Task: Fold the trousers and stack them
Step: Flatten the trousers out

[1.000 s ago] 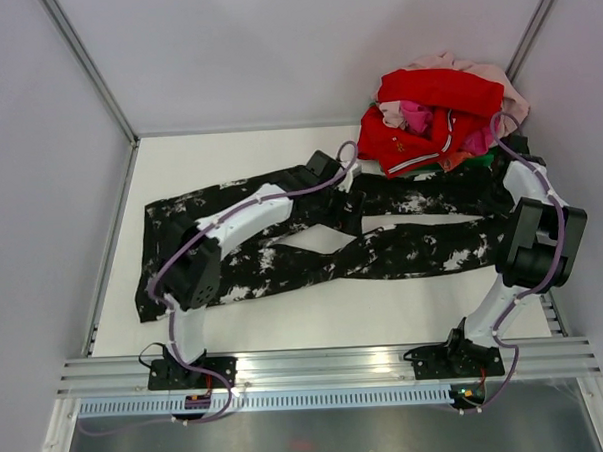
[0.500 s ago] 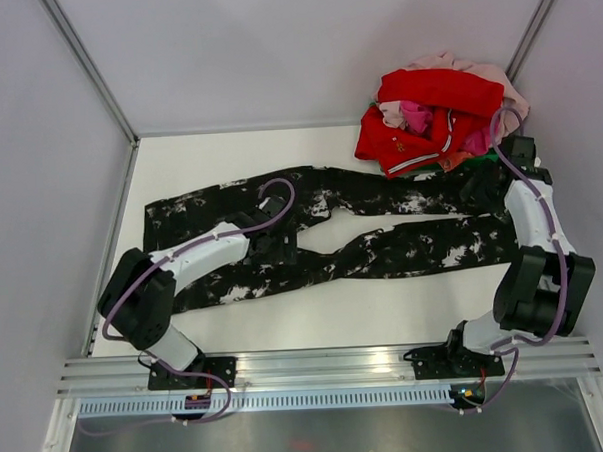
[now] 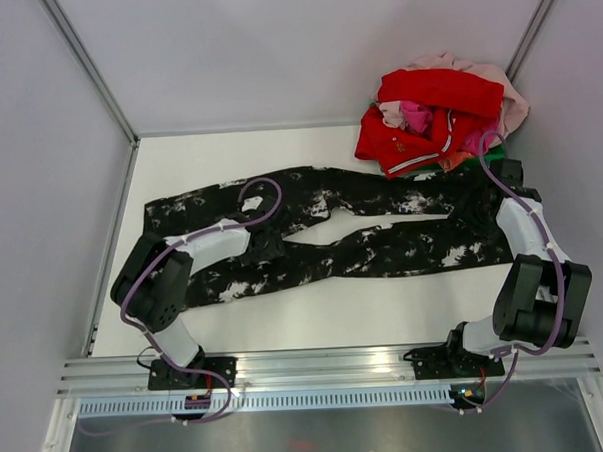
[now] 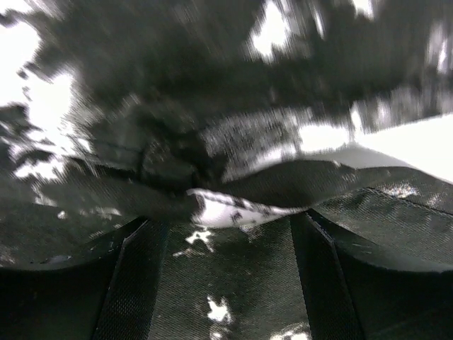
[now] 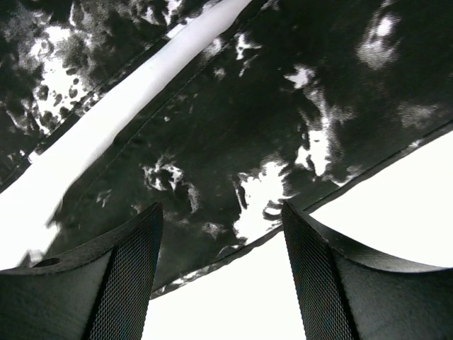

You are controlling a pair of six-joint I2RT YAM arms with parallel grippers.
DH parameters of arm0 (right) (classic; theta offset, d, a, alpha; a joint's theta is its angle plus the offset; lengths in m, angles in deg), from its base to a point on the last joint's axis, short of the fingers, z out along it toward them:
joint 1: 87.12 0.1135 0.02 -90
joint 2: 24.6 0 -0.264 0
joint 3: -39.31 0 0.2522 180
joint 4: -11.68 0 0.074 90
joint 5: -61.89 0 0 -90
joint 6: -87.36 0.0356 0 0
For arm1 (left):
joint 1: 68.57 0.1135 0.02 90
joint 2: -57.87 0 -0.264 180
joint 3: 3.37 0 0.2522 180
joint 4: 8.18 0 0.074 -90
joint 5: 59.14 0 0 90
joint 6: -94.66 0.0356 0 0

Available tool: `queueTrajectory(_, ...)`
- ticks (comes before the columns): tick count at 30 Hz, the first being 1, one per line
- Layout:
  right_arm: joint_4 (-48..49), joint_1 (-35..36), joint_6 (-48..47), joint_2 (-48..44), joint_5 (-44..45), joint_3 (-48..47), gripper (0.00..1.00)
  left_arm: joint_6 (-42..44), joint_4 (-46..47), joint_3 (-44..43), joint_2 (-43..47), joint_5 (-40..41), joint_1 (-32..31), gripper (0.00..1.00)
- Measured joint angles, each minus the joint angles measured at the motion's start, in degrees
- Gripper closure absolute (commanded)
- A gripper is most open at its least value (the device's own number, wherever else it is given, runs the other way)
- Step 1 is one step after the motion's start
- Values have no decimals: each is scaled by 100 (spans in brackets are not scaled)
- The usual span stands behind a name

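Two arms, the left arm (image 3: 154, 292) and the right arm (image 3: 535, 296), rise from the near edge of the white counter (image 3: 316, 325); just beyond them the black, white-splattered trousers (image 3: 383, 252) lie flat across the counter's middle, wide end toward the left edge, both legs running toward the right edge with a sliver of bare counter between them; the left tool (image 3: 267, 244) sits low on the trousers near where the legs part, released, a raised fold of cloth between its spread fingers (image 4: 134, 283), though that view is blurred; the right tool (image 3: 478, 206) hangs over the leg ends near the right edge, also released, grasping nothing; in the far right corner a red garment with white trim (image 3: 417, 131) lies heaped with pink clothes (image 3: 465, 74), just beside the far leg.
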Motion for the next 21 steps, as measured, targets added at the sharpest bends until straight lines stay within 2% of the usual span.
queueTrajectory(9, 164, 83, 2, 0, -96, 258, 25, 166, 256, -450, -428, 120, 748, 27)
queueTrajectory(17, 229, 146, 7, 0, -144, 391, 25, 809, 564, -737, -697, 44, 1134, 26)
queueTrajectory(21, 251, 240, 7, 4, -214, 393, 24, 1200, 723, -734, -667, -319, 1357, 18)
